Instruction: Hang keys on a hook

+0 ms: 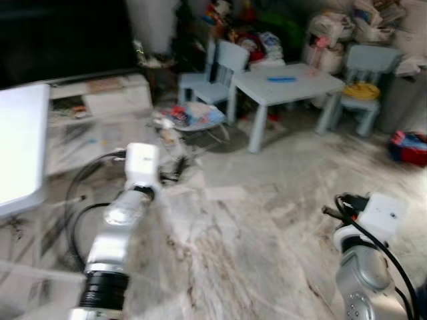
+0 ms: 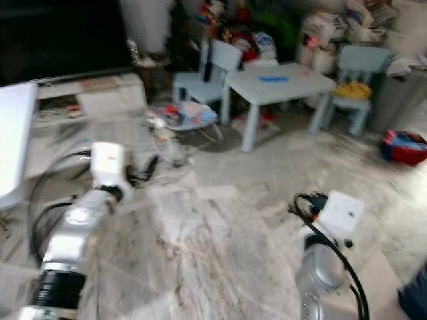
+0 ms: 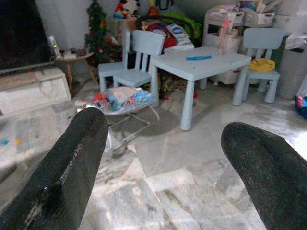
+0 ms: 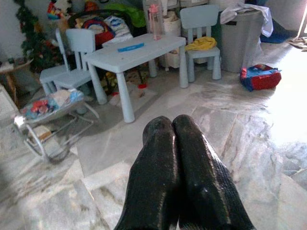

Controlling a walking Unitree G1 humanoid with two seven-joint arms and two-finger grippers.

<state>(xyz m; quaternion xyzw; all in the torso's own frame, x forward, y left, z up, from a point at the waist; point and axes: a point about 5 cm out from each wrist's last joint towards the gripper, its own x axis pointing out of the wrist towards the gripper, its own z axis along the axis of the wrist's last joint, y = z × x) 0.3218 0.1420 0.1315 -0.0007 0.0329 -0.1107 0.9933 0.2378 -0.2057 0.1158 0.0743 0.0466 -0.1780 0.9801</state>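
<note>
Two silver robot arms reach out over a marble floor in a cluttered living room. The left gripper is held above the tiles with its two black fingers spread wide apart and nothing between them, while the right gripper hangs lower on the robot's right side with its fingers pressed together, tips touching, gripping nothing that can be seen. No keys and no hook can be made out from any camera. A white tabletop juts in at the robot's near left. Just beyond the left arm, black cables loop along it over the floor, and past them a baby bouncer on a wire frame sits on the tiles, loaded with colourful cloth. Further on stands a pale blue child's table with a blue object lying on top and a pink bottle at its far edge; two matching chairs stand at the table's left end and a third chair, with a yellow bundle on its seat, at its right. A red and blue bag lies on the floor to the far right. To the left, a low white TV bench runs under a dark screen, and a small Christmas tree and heaped toys line the back wall
</note>
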